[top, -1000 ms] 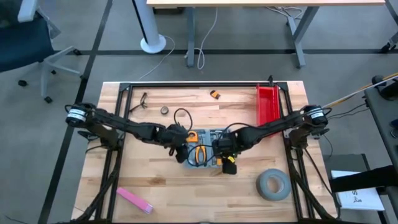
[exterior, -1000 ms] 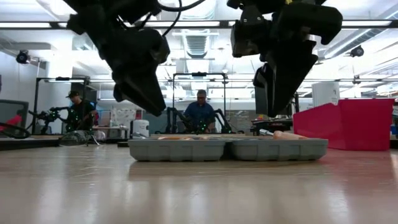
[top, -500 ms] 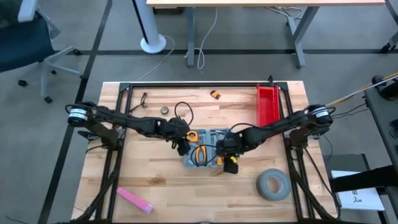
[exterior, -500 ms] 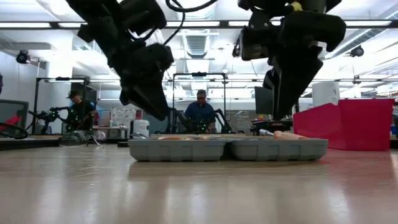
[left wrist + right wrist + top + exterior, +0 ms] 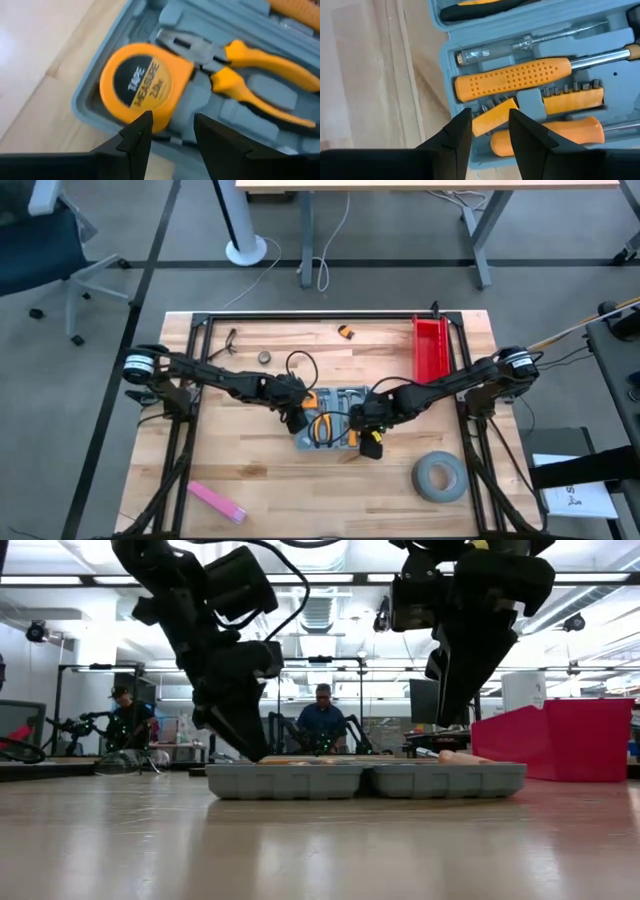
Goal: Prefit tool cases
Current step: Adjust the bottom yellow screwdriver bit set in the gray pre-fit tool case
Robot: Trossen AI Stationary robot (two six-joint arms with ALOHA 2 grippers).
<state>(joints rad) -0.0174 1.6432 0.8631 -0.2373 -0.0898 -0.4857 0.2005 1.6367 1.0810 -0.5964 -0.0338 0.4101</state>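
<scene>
Both grippers hover narrowly parted over the open case (image 5: pixel 330 427): left gripper (image 5: pixel 170 131) above a tape measure (image 5: pixel 142 86), right gripper (image 5: pixel 489 131) above a bit holder (image 5: pixel 494 116).

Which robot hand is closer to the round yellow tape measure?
Left. The left hand hangs open right over the tape measure; the right hand is over the screwdrivers at the case's other end.

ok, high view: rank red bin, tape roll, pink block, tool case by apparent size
1. Tool case, though both arms hide part of it.
2. Red bin, close to the case, so the top two are unsure.
3. Tape roll.
4. Pink block.
</scene>
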